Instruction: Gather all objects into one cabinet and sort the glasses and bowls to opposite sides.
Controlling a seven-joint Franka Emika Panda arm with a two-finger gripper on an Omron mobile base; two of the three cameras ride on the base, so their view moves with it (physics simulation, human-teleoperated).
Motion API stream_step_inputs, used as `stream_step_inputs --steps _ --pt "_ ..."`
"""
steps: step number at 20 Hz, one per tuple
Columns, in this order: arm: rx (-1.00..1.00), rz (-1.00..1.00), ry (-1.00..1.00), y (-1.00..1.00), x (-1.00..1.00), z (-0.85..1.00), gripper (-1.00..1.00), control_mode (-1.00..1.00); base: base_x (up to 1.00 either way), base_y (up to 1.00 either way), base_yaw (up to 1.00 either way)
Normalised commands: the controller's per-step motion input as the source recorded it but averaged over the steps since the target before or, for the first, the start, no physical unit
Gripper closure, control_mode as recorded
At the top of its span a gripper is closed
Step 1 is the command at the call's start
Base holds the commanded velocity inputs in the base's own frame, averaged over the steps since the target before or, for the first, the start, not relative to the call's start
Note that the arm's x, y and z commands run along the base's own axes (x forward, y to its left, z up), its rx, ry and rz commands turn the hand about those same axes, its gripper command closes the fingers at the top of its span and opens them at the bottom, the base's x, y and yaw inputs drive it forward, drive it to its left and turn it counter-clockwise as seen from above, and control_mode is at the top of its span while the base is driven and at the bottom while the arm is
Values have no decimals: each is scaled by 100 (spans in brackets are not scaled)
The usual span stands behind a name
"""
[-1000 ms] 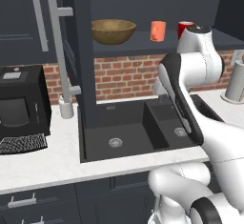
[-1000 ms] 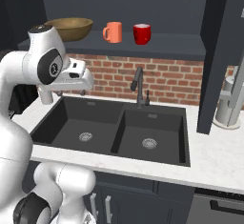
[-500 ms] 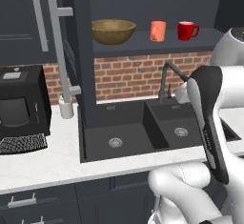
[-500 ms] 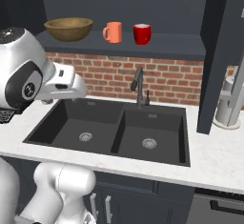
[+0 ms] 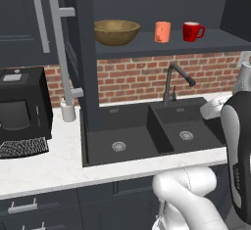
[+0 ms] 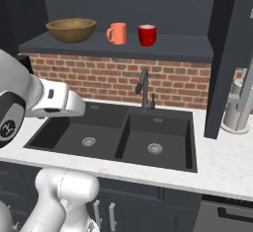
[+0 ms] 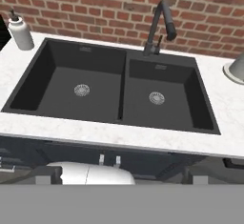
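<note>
My gripper's jaws stood as wide as they go and held nothing. The hand camera looked down on the black double sink (image 7: 119,82), its faucet (image 7: 159,25) and a soap dispenser (image 7: 20,31) on the white counter (image 7: 143,139).

The things I had to sort sat up on the dark inner shelf (image 5: 162,45) of the open cabinet (image 6: 225,53), above the brick backsplash (image 6: 113,80). The wooden bowl (image 5: 116,32) stood at the left end of the shelf. The orange cup (image 5: 163,31) was near the middle, and the red mug (image 5: 192,31) stood just beside it on the right, apart from it.

I judged the wooden bowl light, stiff and not very slippery, but too wide to span. I would pinch its rim, one finger inside and one outside, where the wall looked thin. The orange cup looked light and smooth-sided. I would grip across its body, low enough that it would not tip. The red mug I took for glazed ceramic, so heavier, slick and breakable. I would close across the body with its handle, on the right in the left base view, turned clear of my fingers. I saw no blue bowl on that shelf.
</note>
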Motion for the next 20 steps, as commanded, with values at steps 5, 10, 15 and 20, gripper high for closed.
stream_step_inputs --steps 5,10,15,20 --pt "0 0 0 0 0 0 -100 100 -27 -3 -7" --pt "0 0 0 0 0 0 -100 100 -42 -22 -44" --pt "0 0 0 0 0 0 -100 100 -43 -12 -46" --pt "0 0 0 0 0 0 -100 100 -45 -12 -46"
